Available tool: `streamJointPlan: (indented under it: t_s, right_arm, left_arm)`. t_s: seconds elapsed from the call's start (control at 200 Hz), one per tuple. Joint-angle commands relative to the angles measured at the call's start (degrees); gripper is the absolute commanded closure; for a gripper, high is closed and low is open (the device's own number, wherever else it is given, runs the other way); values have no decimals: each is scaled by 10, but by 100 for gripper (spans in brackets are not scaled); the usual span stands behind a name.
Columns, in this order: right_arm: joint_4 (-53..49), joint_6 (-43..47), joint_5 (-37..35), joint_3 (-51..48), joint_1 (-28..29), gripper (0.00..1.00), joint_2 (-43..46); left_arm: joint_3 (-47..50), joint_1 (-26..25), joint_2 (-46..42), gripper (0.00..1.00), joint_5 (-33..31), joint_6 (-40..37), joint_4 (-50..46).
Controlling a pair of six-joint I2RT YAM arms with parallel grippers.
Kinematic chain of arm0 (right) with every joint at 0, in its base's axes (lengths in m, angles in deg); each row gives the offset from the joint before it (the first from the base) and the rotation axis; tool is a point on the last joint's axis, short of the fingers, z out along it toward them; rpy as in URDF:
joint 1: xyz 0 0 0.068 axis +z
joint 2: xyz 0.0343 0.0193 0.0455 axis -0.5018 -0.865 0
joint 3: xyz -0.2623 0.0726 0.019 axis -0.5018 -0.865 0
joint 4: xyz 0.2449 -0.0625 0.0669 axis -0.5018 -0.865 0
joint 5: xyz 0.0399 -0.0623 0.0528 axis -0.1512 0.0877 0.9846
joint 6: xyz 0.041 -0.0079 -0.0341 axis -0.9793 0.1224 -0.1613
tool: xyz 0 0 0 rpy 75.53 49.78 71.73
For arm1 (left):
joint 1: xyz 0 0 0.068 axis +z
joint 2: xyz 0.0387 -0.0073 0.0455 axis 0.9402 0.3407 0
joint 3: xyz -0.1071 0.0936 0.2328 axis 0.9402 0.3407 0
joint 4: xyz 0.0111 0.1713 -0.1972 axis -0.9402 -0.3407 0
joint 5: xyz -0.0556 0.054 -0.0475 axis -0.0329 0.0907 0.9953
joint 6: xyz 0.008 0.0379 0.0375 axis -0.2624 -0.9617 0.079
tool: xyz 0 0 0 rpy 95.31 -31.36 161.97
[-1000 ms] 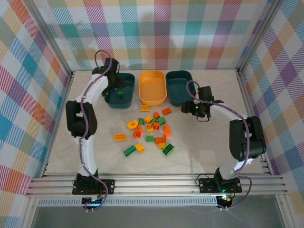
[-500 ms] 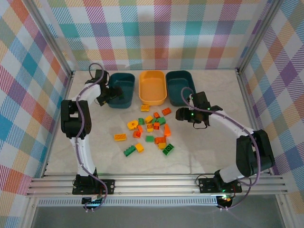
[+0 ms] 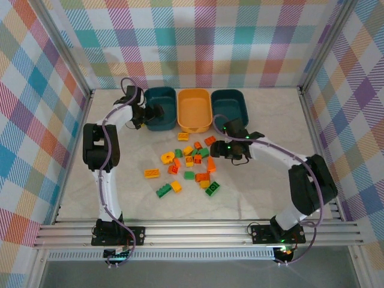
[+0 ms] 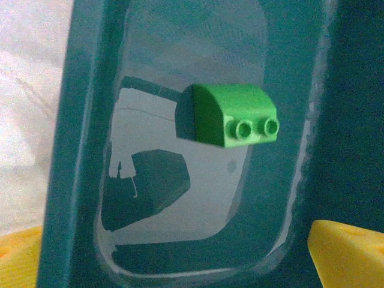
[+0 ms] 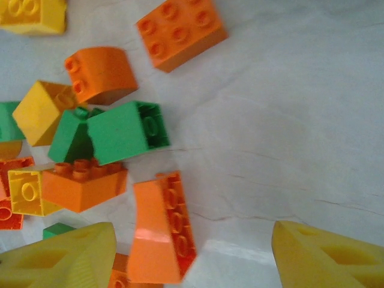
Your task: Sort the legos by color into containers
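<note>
Three containers stand in a row at the back: a dark teal tub (image 3: pixel 162 99), a yellow-orange tub (image 3: pixel 193 111) and a second teal tub (image 3: pixel 231 102). A green brick (image 4: pixel 231 114) lies inside the left teal tub (image 4: pixel 78 150). My left gripper (image 3: pixel 155 112) (image 4: pixel 180 264) hangs open over that tub, with the tub's left wall between its yellow fingertips (image 4: pixel 345 252). The other legos (image 3: pixel 189 161) lie scattered mid-table in green, yellow and orange. My right gripper (image 3: pixel 219 147) (image 5: pixel 192 258) is open at the pile's right edge. An orange sloped brick (image 5: pixel 159 231) lies between its fingers (image 5: pixel 60 258), ungripped.
Near the right gripper lie a green brick (image 5: pixel 123 132), an orange studded block (image 5: pixel 180 30) and a yellow brick (image 5: pixel 39 111). Metal rails (image 3: pixel 198 231) run along the table's front edge, and checkered walls close off the other three sides.
The right gripper has swung left from the right teal tub down to the pile's edge. The left gripper shifted over the left tub, which now sits a little further right and back.
</note>
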Motion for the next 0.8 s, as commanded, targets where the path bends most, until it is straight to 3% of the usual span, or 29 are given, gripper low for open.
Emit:
streamJointPlan:
  t_s: [0.0,0.14,0.315,0.465,0.57,0.795]
  right_arm:
    - [-34,17,-16,40,32,33,-38]
    - [-69,45,-35,61,62,32,-71]
    - [-101,50,-72,73,81,28,-104]
    - [-97,42,-96,61,82,30,-116]
    - [-83,36,-111,55,82,36,-126]
    - [-64,28,-113,51,83,60,-130]
  left_arm:
    - [78,-2,-88,0,-22,30,32]
    - [242,-2,-221,0,-71,108,102]
    - [442,-4,-366,0,-27,197,200]
    - [536,-13,-462,0,-10,204,196]
    - [560,-19,-495,0,1,201,185]
    - [584,-21,-531,0,12,192,167]
